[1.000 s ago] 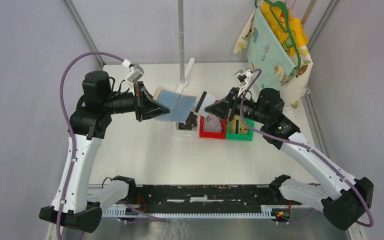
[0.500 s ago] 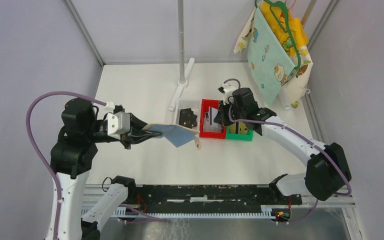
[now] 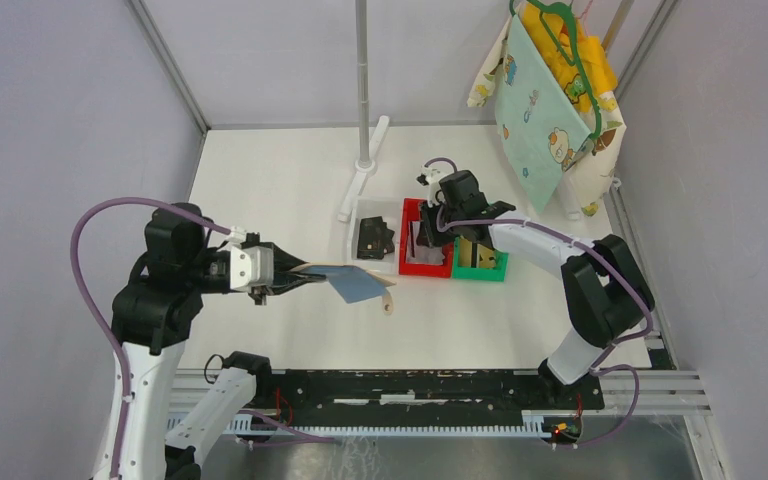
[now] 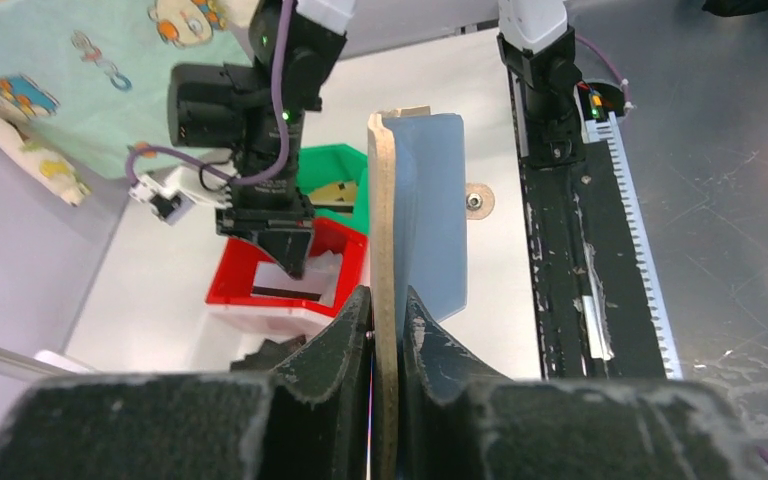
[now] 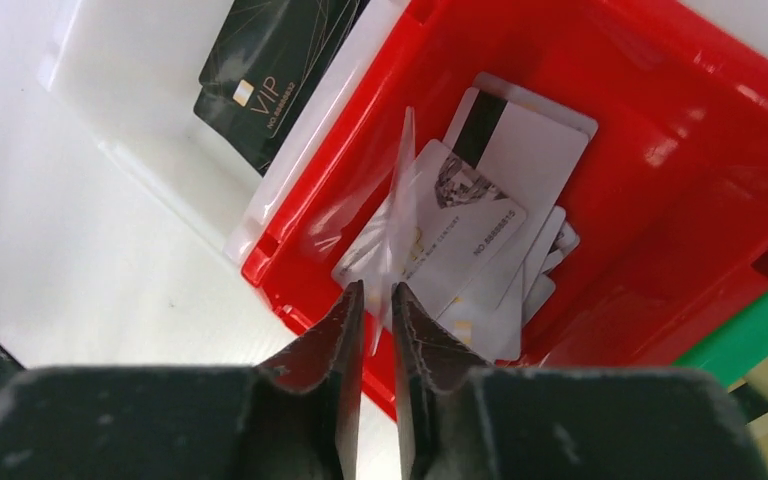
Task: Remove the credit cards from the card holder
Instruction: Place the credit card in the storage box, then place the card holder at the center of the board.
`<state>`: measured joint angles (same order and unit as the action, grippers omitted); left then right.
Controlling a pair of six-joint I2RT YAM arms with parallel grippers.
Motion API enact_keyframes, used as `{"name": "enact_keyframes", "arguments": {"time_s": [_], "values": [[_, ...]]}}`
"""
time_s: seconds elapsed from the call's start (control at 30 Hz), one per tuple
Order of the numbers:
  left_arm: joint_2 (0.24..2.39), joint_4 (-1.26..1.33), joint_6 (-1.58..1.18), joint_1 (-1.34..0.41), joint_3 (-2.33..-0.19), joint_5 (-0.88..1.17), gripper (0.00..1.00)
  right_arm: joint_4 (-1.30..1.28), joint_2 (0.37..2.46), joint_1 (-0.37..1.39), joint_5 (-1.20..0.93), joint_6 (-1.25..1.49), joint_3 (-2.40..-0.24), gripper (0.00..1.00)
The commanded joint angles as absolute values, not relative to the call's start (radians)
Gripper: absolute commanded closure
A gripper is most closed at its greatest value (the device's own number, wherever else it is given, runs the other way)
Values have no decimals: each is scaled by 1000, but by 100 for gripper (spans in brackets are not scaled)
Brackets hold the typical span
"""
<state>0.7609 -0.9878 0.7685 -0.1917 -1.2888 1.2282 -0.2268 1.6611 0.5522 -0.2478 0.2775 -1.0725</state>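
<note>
Over the last second the right gripper (image 5: 377, 295) had swung away from the raised card holder (image 3: 355, 283) and come down over the red bin (image 3: 425, 271). Its jaws, shut a moment earlier, had just parted a little. A silver card (image 5: 400, 190) stood on edge at the fingertips above the bin, thinner than the gap and apparently being let go. That looked like one more card out of the holder and sorted, with the arm about to be free for the next pull. Meanwhile the left gripper (image 4: 387, 300) had drawn back toward the near left and lowered. Its jaws were clamped on the tan edge of the card holder, which hung open above the table just near of the white bin (image 3: 372, 268), pale blue pocket showing. Whether any cards remained inside could not be told. Three bins sat in a row at the centre. The white bin on the left held black cards (image 5: 270, 60). The red bin in the middle held a loose stack of silver-grey cards (image 5: 490, 230). The green bin (image 3: 480, 274) on the right held gold cards (image 4: 335, 193) with a dark stripe.
</note>
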Motion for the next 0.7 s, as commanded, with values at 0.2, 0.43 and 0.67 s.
{"name": "enact_keyframes", "arguments": {"time_s": [0.2, 0.43, 0.67], "values": [[879, -1173, 863, -189, -1284, 1161, 98, -231, 1499, 548, -85, 239, -1157, 30], [913, -1283, 1096, -191, -1242, 1105, 98, -150, 1273, 549, -250, 260, -1129, 2], [1056, -1465, 1397, -203, -1168, 947, 98, -179, 1201, 548, -277, 264, -1085, 2]]}}
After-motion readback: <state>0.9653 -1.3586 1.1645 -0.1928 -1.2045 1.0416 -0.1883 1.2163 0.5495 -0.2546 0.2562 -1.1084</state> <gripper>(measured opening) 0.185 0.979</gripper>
